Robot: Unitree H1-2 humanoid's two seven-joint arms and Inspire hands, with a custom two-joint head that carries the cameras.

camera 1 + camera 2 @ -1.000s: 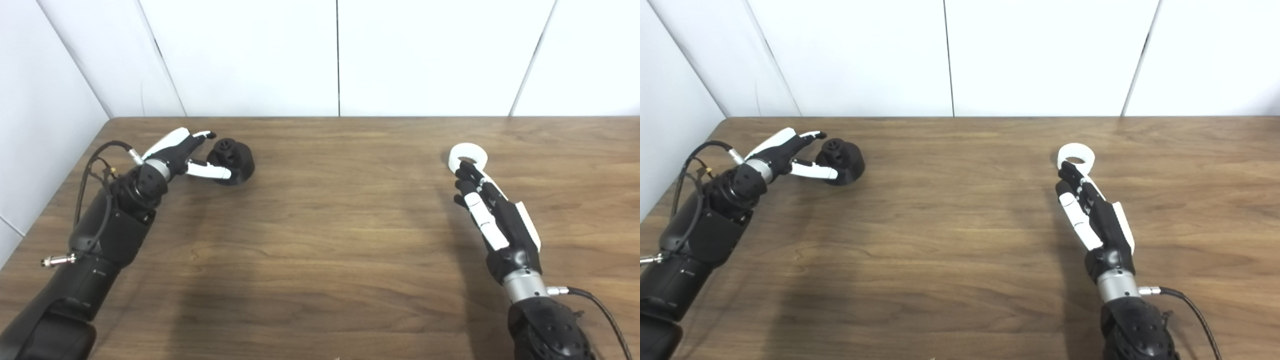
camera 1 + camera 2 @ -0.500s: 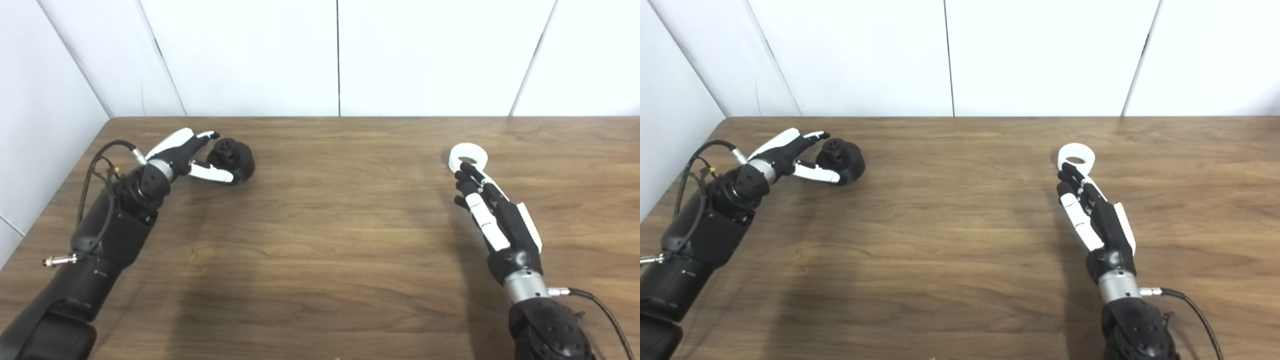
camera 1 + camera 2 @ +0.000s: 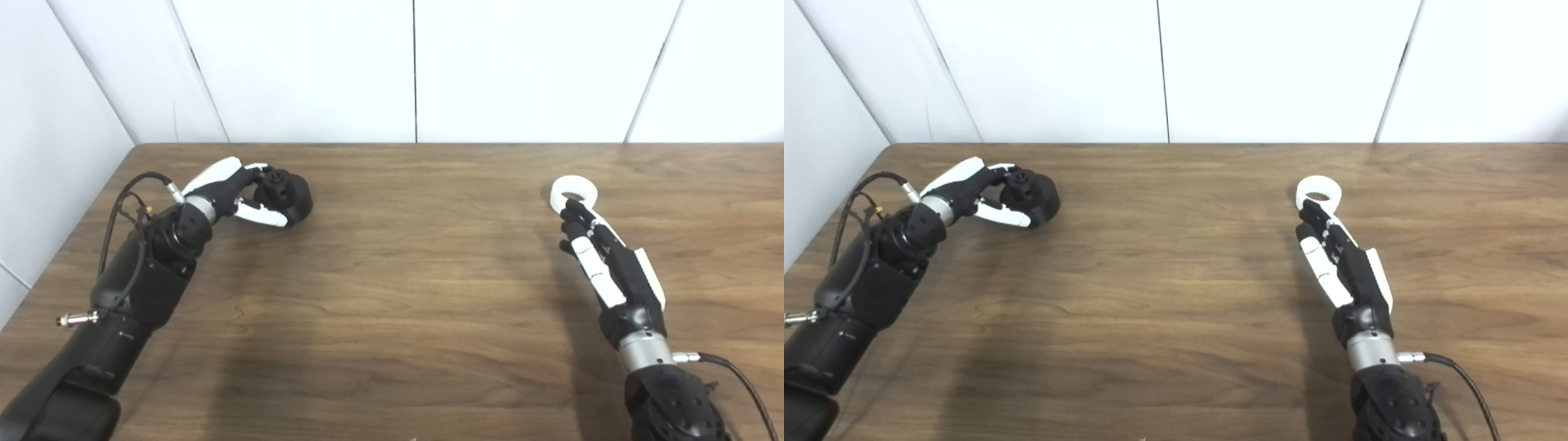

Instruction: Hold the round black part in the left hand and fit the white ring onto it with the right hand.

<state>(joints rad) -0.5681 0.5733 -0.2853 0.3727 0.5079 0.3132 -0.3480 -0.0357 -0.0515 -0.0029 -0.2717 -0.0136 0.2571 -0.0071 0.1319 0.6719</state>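
The left hand (image 3: pixel 236 193) curls loosely around the black part (image 3: pixel 285 195), and the open right hand (image 3: pixel 603 257) could push the ring (image 3: pixel 574 191) away.

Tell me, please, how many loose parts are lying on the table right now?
2. The round black part sits at the far left, with the left hand spread around it. The white ring lies at the far right, just beyond the right hand. Nothing seems hidden.

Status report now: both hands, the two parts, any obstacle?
Left hand open, fingers around black part, not lifted. Right hand open, fingertips at white ring flat on table. Nothing between them.
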